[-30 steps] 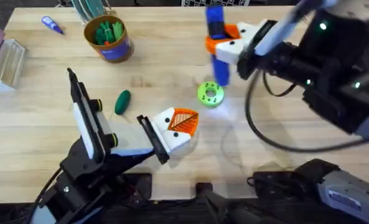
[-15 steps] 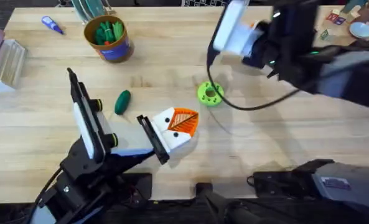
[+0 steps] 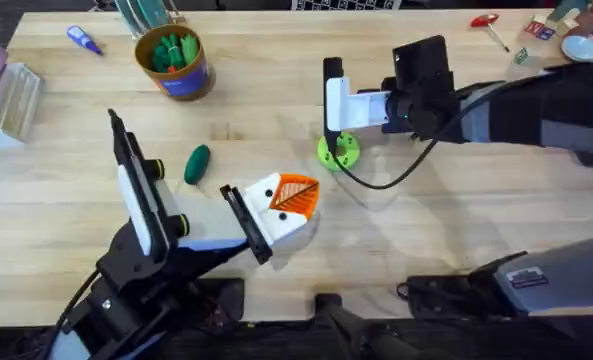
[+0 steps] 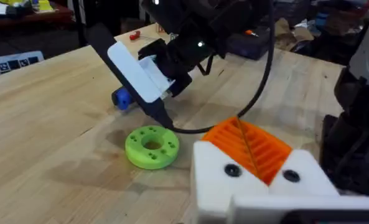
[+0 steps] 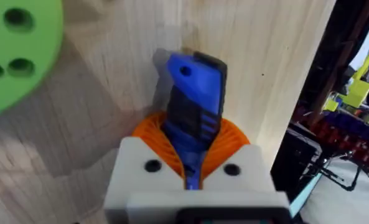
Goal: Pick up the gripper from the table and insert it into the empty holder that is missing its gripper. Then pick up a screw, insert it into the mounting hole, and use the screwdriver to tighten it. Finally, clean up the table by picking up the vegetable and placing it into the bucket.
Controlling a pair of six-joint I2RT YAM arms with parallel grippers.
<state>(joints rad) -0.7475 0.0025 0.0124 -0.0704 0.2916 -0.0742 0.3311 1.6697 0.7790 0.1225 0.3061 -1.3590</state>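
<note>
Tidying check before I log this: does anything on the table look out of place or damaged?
Nothing looks spilled or damaged. The vegetable lies loose on the table, apart from the upright bucket. The right gripper holds the screwdriver beside the lime-green disc.

Light wooden table [image 3: 456, 240], plank grain running lengthwise.
- Bucket [image 3: 176, 62], brown-orange with blue band, green pieces inside; far left.
- Small purple-blue pen [image 3: 83, 40], far left corner.
- Clear plastic box [image 3: 11, 100], left edge.
- Vegetable [image 3: 197, 163], dark green, oval, left of centre.
- Lime-green disc [image 3: 338, 151] with holes, centre.
- Red-handled tool [image 3: 489, 25], far right.
</note>
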